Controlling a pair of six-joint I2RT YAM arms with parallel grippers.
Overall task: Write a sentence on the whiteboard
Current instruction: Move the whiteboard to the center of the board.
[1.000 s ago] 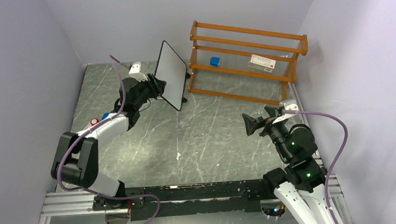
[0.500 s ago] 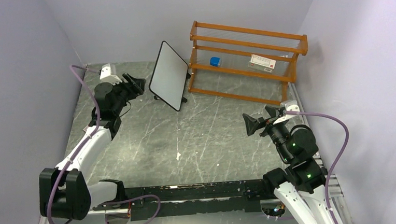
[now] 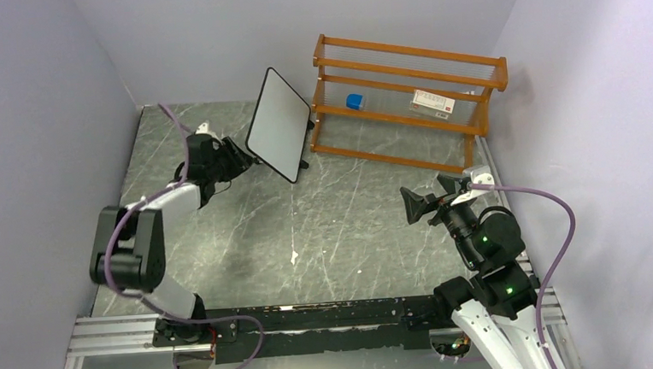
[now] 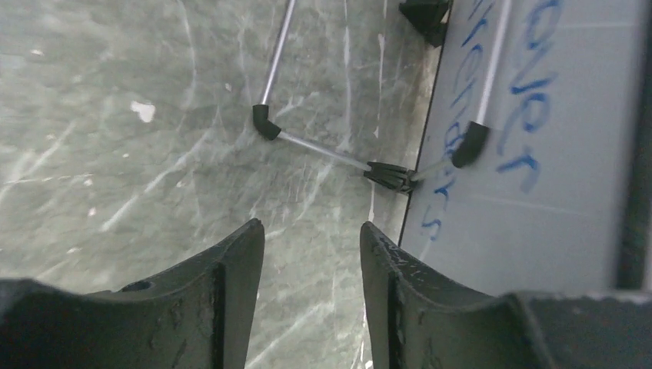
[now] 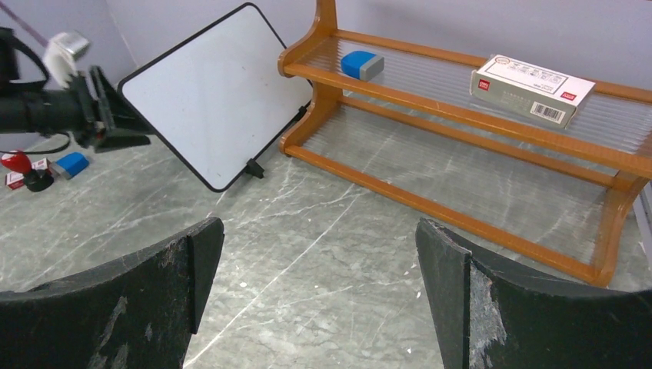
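The whiteboard (image 3: 278, 123) stands tilted at the back of the table, just left of the rack. The face seen in the top and right wrist views (image 5: 219, 84) is blank white. In the left wrist view the whiteboard (image 4: 561, 207) fills the right side. Blue handwritten words (image 4: 530, 77), the sentence, run along it in two lines, blurred and only partly in frame. My left gripper (image 3: 243, 160) hovers low by the board's lower left edge, open (image 4: 311, 227), with nothing between its fingers. My right gripper (image 3: 420, 203) is far to the right, wide open (image 5: 319, 227) and empty.
The orange wooden rack (image 3: 412, 94) stands at the back right and holds a blue eraser (image 3: 354, 101) and a white box (image 3: 432, 102). The board's wire stand (image 4: 307, 142) with black feet rests on the marble table. A red-capped item (image 5: 27, 173) and a blue item (image 5: 73, 164) lie at the left.
My left arm pulled back from the board toward the left wall, then came back low beside its lower left edge. The right arm and the board have not moved.
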